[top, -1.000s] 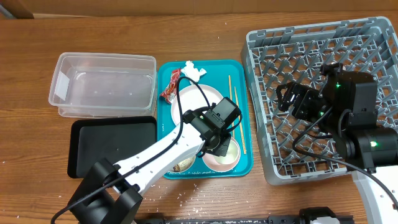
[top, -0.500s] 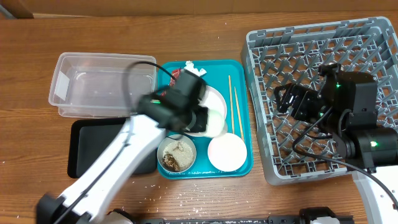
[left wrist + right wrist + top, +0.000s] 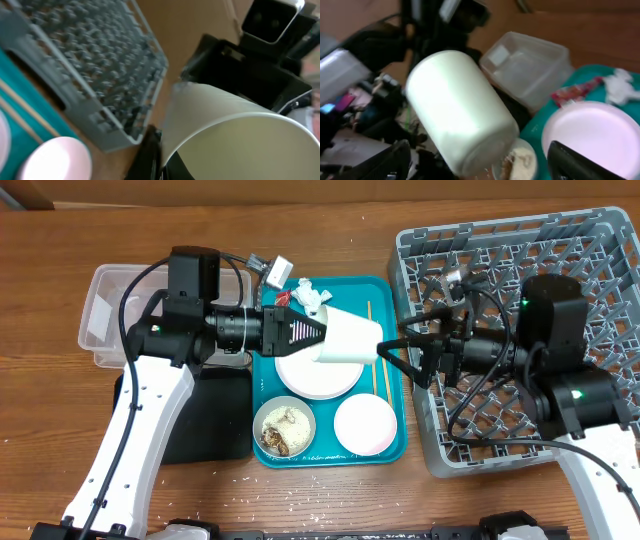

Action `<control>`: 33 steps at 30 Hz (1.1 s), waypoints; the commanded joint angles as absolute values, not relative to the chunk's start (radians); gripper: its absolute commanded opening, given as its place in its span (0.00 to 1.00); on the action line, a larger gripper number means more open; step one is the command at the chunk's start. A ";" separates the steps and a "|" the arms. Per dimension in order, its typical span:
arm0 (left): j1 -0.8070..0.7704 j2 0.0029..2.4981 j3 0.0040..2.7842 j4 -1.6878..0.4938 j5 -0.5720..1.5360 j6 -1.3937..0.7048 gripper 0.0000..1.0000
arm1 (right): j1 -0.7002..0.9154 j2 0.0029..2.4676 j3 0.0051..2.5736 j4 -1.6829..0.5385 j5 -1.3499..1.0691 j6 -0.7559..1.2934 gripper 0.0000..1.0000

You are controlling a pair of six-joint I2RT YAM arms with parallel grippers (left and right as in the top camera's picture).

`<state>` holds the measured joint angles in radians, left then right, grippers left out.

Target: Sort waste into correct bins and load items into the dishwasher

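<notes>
My left gripper (image 3: 312,333) is shut on the rim of a white cup (image 3: 348,340) and holds it on its side above the teal tray; the left wrist view looks into the cup (image 3: 240,145). My right gripper (image 3: 408,355) is open, facing the cup's base from the grey dish rack (image 3: 530,250) side; in the right wrist view the cup (image 3: 460,110) lies between its spread fingers (image 3: 485,167). On the tray lie the white plate (image 3: 315,372), a pale bowl with rice scraps (image 3: 284,427), a pinkish bowl (image 3: 365,425), chopsticks (image 3: 380,365), tissue (image 3: 312,293) and red wrapper (image 3: 280,300).
The clear tub (image 3: 140,315) stands left of the teal tray (image 3: 395,445), with the black tray (image 3: 215,430) in front of it. The left arm crosses over the tub. White crumbs lie on the table near the front edge.
The left gripper lifted the cup off the plate and tipped it sideways. The right gripper came left out of the rack and turned to face the cup.
</notes>
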<state>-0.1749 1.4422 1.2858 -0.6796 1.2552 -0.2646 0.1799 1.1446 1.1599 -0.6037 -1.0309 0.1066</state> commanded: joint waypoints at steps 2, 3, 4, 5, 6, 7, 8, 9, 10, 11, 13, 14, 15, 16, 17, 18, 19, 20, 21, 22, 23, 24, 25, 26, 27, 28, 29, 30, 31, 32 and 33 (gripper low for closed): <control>-0.171 1.444 1.298 -0.670 1.420 -0.240 0.04 | 0.223 1.155 1.189 -0.509 -1.251 0.076 0.89; -0.171 1.444 1.298 -0.668 1.431 -0.239 0.04 | 0.239 1.158 1.189 -0.488 -1.250 0.081 0.89; -0.171 1.444 1.298 -0.665 1.436 -0.240 0.04 | 0.252 1.163 1.189 -0.477 -1.247 0.081 0.89; -0.171 1.444 1.298 -0.663 1.444 -0.240 0.04 | 0.267 1.168 1.189 -0.473 -1.235 0.081 0.89; -0.171 1.444 1.298 -0.659 1.456 -0.239 0.04 | 0.279 1.172 1.189 -0.474 -1.219 0.082 0.89; -0.171 1.444 1.298 -0.647 1.480 -0.239 0.04 | 0.290 1.178 1.189 -0.482 -1.192 0.082 0.89; -0.171 1.444 1.298 -0.631 1.509 -0.239 0.04 | 0.298 1.184 1.189 -0.490 -1.170 0.082 0.89; -0.171 1.444 1.298 -0.617 1.530 -0.239 0.04 | 0.300 1.189 1.189 -0.493 -1.164 0.082 0.89; -0.171 1.444 1.298 -0.607 1.538 -0.240 0.04 | 0.300 1.192 1.189 -0.495 -1.168 0.083 0.88; -0.171 1.444 1.298 -0.604 1.535 -0.239 0.04 | 0.300 1.193 1.189 -0.494 -1.182 0.083 0.84; -0.171 1.444 1.298 -0.605 1.508 -0.239 0.04 | 0.300 1.191 1.189 -0.488 -1.201 0.082 0.78; -0.171 1.444 1.298 -0.604 1.500 -0.239 0.04 | 0.300 1.191 1.189 -0.480 -1.215 0.082 0.74; -0.171 1.444 1.298 -0.604 1.491 -0.240 0.04 | 0.300 1.191 1.189 -0.474 -1.222 0.082 0.71; -0.171 1.444 1.298 -0.604 1.478 -0.239 0.04 | 0.300 1.191 1.189 -0.467 -1.227 0.083 0.70; -0.171 1.444 1.298 -0.605 1.468 -0.240 0.04 | 0.300 1.190 1.189 -0.459 -1.230 0.083 0.71; -0.172 1.444 1.298 -0.605 1.462 -0.240 0.04 | 0.300 1.190 1.189 -0.455 -1.232 0.083 0.78; -0.173 1.444 1.298 -0.605 1.462 -0.239 0.05 | 0.300 1.190 1.189 -0.450 -1.233 0.083 0.77; -0.173 1.444 1.298 -0.605 1.462 -0.239 0.08 | 0.300 1.188 1.189 -0.447 -1.232 0.083 0.66; -0.173 1.444 1.298 -0.605 1.463 -0.239 0.21 | 0.300 1.188 1.189 -0.445 -1.232 0.082 0.54; -0.172 1.444 1.298 -0.606 1.463 -0.239 0.49 | 0.297 1.188 1.189 -0.446 -1.232 0.082 0.52; -0.172 1.444 1.298 -0.606 1.462 -0.239 0.67 | 0.290 1.187 1.189 -0.447 -1.228 0.082 0.52; -0.170 1.444 1.298 -0.605 1.457 -0.239 0.88 | 0.278 1.185 1.189 -0.451 -1.219 0.082 0.50; -0.168 1.444 1.298 -0.605 1.448 -0.239 0.96 | 0.265 1.182 1.189 -0.457 -1.208 0.083 0.49; -0.167 1.444 1.298 -0.606 1.435 -0.240 1.00 | 0.245 1.176 1.189 -0.468 -1.192 0.083 0.49; -0.165 1.444 1.298 -0.609 1.419 -0.240 1.00 | 0.224 1.169 1.189 -0.480 -1.178 0.084 0.49; -0.162 1.444 1.298 -0.618 1.394 -0.240 1.00 | 0.198 1.159 1.189 -0.495 -1.148 0.099 0.48; -0.156 1.444 1.298 -0.626 1.376 -0.240 1.00 | 0.173 1.150 1.189 -0.511 -1.118 0.115 0.49; -0.147 1.444 1.298 -0.635 1.361 -0.241 1.00 | 0.141 1.137 1.189 -0.535 -1.082 0.132 0.48; -0.136 1.444 1.298 -0.646 1.346 -0.244 1.00 | 0.104 1.122 1.189 -0.569 -1.036 0.144 0.49; -0.123 1.444 1.298 -0.660 1.322 -0.250 1.00 | 0.075 1.111 1.189 -0.601 -0.988 0.158 0.49; -0.109 1.444 1.298 -0.674 1.302 -0.251 1.00 | 0.044 1.100 1.189 -0.645 -0.927 0.172 0.49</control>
